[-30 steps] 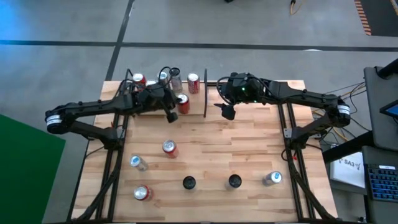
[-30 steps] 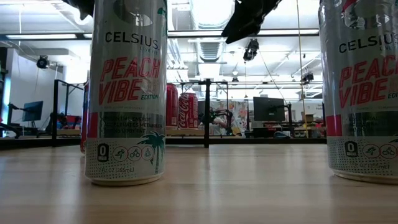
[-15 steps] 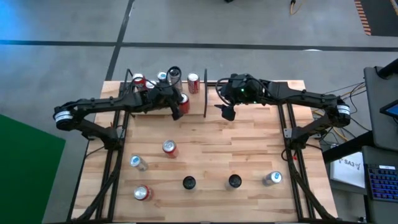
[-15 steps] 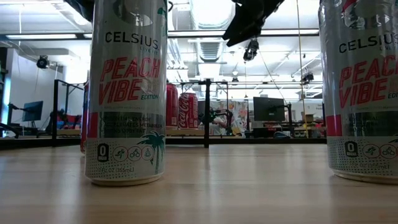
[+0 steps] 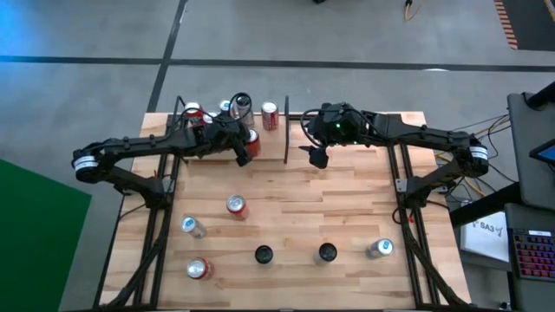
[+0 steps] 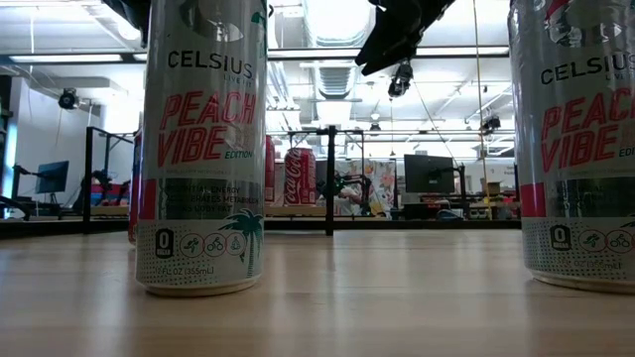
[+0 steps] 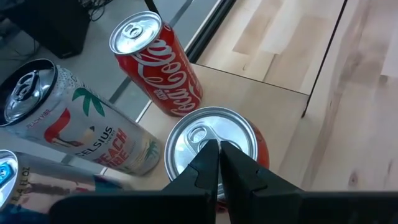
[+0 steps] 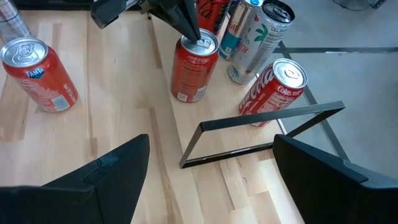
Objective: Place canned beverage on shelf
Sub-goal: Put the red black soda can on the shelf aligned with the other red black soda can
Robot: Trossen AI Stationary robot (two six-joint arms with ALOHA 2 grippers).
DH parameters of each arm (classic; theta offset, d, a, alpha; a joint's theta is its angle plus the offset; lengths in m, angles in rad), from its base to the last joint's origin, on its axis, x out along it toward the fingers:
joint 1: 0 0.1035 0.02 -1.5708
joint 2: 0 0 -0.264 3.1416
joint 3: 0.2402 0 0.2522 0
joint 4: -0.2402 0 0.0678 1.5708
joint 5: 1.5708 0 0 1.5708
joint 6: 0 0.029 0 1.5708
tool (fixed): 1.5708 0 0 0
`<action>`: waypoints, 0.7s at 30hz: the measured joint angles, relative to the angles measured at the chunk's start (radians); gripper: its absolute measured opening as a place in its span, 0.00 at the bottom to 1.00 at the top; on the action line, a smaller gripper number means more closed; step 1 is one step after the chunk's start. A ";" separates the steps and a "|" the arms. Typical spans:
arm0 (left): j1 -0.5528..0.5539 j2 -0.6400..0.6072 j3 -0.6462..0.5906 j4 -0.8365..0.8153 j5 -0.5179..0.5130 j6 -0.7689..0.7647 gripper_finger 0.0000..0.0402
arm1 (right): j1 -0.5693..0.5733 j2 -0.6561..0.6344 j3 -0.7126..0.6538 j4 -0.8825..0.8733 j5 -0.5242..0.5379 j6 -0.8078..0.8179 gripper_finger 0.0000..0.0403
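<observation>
Red can (image 7: 214, 146) at lower centre of the left wrist frame, rigid, slick, probably dent-prone, best gripped mid-wall; left claw (image 7: 219, 163) pressed together on its lid, right claw (image 8: 208, 163) spread.

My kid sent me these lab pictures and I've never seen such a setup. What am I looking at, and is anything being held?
It is a robot with two dark arms at a wooden table, each ending in a two-finger gripper. One camera looks straight down, one sits at table height behind two tall cans, and one rides on each wrist.

The left gripper is shut, its fingertips resting on top of a red can at the shelf, a raised board at the table's far edge. It presses the lid rather than clasping the can. More cans stand behind it, among them a Coca-Cola can.

The right gripper waits open beside the black divider rod, holding nothing. Other cans stand scattered over the table.
</observation>
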 joint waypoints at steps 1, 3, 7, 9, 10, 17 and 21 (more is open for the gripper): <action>0.000 -0.002 0.000 -0.001 0.000 0.005 0.00 | 0.000 0.000 0.000 0.000 0.000 0.001 0.82; 0.000 -0.006 -0.001 -0.007 0.001 0.010 0.00 | 0.000 0.000 0.000 0.000 0.000 0.009 0.82; 0.000 -0.014 -0.001 -0.024 -0.034 0.011 0.00 | 0.000 0.000 0.000 0.000 0.000 0.016 0.82; 0.000 -0.016 -0.002 -0.026 -0.043 0.013 0.00 | 0.000 0.000 0.000 0.000 0.000 0.023 0.82; 0.001 -0.017 -0.002 -0.026 -0.044 0.016 0.00 | 0.000 0.000 0.000 0.000 0.000 0.029 0.82; 0.000 -0.028 -0.002 -0.026 -0.046 0.020 0.00 | 0.000 0.000 0.000 0.000 0.000 0.042 0.82; 0.000 -0.029 0.024 -0.033 -0.046 0.020 0.00 | 0.000 0.000 0.000 0.000 0.000 0.054 0.82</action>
